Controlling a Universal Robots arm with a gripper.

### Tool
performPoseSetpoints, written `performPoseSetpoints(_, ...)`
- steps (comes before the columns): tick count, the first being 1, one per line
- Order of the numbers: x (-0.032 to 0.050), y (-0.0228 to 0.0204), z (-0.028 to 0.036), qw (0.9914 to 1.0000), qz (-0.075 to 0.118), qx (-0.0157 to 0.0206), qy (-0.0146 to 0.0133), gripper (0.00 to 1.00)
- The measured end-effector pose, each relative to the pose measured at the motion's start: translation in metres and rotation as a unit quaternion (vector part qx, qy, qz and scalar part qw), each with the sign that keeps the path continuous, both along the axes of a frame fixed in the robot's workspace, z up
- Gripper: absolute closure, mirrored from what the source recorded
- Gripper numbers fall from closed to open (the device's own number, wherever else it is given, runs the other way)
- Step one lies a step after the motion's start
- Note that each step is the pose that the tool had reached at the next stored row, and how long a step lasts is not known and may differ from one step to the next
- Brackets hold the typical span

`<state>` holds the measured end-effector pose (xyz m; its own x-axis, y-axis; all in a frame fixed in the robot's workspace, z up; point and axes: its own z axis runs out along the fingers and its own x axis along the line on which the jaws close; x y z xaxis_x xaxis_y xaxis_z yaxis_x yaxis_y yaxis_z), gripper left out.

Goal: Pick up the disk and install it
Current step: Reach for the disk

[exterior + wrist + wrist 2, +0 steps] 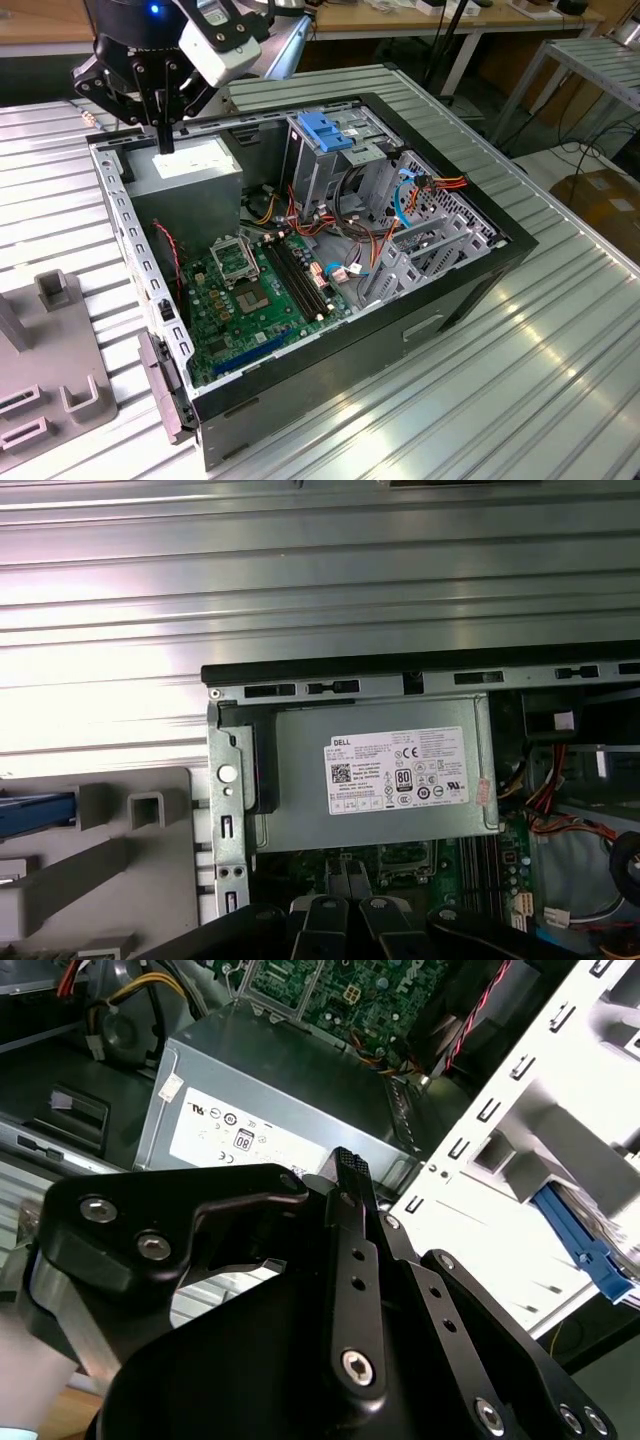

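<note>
Closest to you, the gripper (350, 1168) is clenched on nothing, its jaws pressed together. It hangs over the grey power supply box (380, 770) in the corner of the open computer case (450, 300), which stands on the ribbed metal bench (560, 380). You cannot tell whether the tips touch the box. The disk (35, 815) sits outside the case, well apart from the gripper. What you see of it is its blue bracket edge, resting on the grey holder (170, 880) just beside the case wall.
</note>
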<state>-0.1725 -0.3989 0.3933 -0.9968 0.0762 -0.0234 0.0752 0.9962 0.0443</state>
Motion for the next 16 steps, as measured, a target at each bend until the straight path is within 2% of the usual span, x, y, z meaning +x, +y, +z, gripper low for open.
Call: performPoseSetpoints(16,-0.0111,0.0000,0.0000,1.00000,0.000,0.0000,0.0000,0.90)
